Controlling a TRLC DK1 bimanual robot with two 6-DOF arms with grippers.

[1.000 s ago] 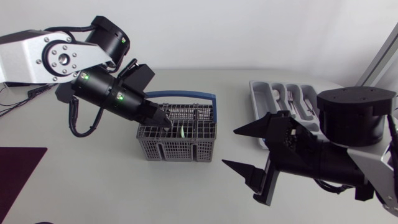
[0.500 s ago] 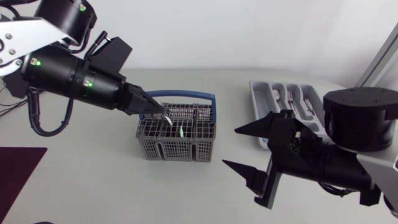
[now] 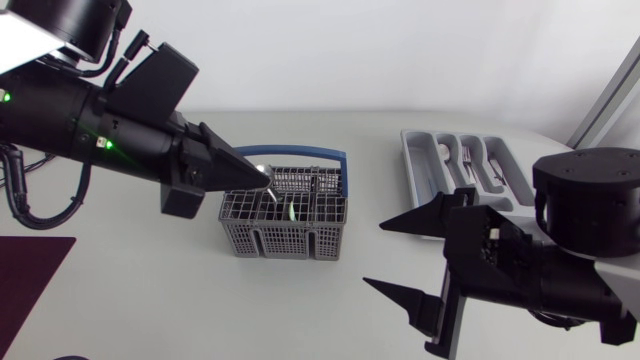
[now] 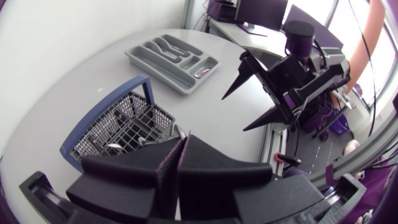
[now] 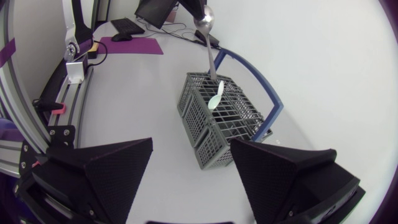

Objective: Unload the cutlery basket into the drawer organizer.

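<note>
Left hand [image 3: 264, 182], spoon [image 5: 209, 43] pinched, higher above basket [image 3: 285, 238] than before.

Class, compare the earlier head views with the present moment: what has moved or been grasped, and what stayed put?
The left gripper, shut on a metal spoon, rose from just above the cutlery basket, drawing the spoon upward. The right gripper, open, shifted slightly toward the head view's lower edge. The basket, pale green spoon and drawer organizer stayed put.
</note>
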